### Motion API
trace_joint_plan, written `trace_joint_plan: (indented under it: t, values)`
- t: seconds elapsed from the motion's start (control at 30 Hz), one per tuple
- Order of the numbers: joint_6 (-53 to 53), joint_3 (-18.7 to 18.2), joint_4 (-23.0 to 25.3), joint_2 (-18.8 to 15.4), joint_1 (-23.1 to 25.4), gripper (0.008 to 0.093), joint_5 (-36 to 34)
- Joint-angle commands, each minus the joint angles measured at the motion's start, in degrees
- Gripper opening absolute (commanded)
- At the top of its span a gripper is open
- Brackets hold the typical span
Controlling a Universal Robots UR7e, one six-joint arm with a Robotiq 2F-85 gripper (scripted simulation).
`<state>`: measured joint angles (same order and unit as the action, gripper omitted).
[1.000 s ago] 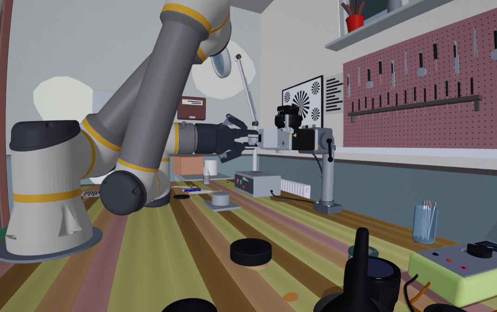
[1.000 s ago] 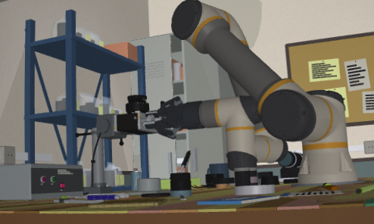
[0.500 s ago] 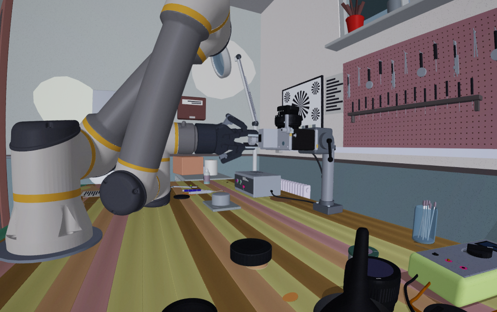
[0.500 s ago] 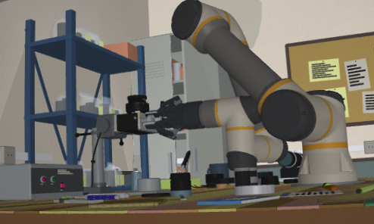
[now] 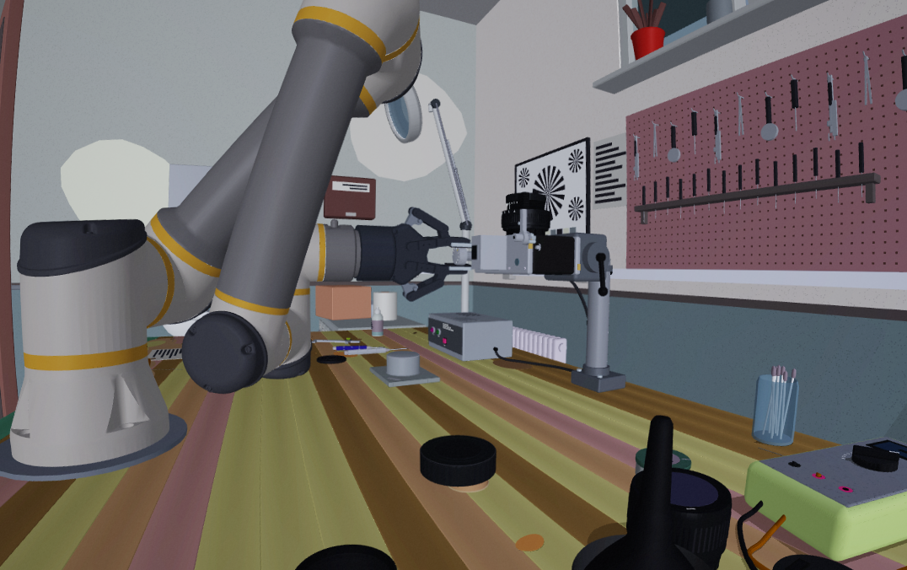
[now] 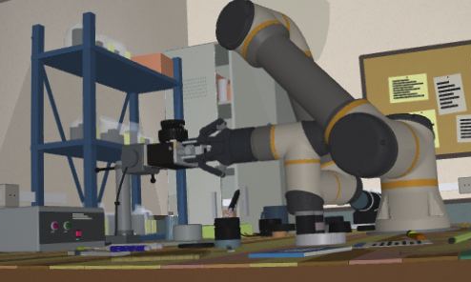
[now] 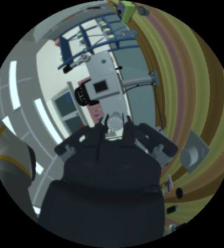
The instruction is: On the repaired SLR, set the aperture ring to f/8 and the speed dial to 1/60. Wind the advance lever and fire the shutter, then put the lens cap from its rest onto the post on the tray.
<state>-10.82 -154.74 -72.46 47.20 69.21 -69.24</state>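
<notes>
The speed dial (image 7: 115,127) is partly hidden between my fingers; it is a pale knurled disc on the near end of the camera. The SLR (image 5: 524,252) sits on a grey stand (image 5: 597,326) above the bench, its black lens (image 5: 524,210) pointing up in the side camera. My gripper (image 5: 460,255) reaches in level from the left and is open around the dial. The black lens cap (image 5: 458,459) lies on a tan rest on the near bench. The tray with its grey post (image 5: 402,364) sits further back on the bench.
The arm's base (image 5: 85,347) fills the left of the bench. A grey control box (image 5: 470,335) stands under the camera. A green meter (image 5: 861,496) and a black lens on a stand (image 5: 677,503) crowd the near right. A blue shelf rack (image 6: 104,124) stands behind.
</notes>
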Motion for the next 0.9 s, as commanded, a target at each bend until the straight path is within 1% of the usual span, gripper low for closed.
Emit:
trace_joint_plan:
  t: [0.0, 0.53, 0.87]
  values:
    - [1.27, 0.03, -0.03, 0.03, 0.00, 0.0080, 0.03]
    - [24.93, 0.03, -0.03, 0.03, 0.00, 0.0080, 0.03]
    - [35.79, 0.03, -0.03, 0.03, 0.00, 0.0080, 0.03]
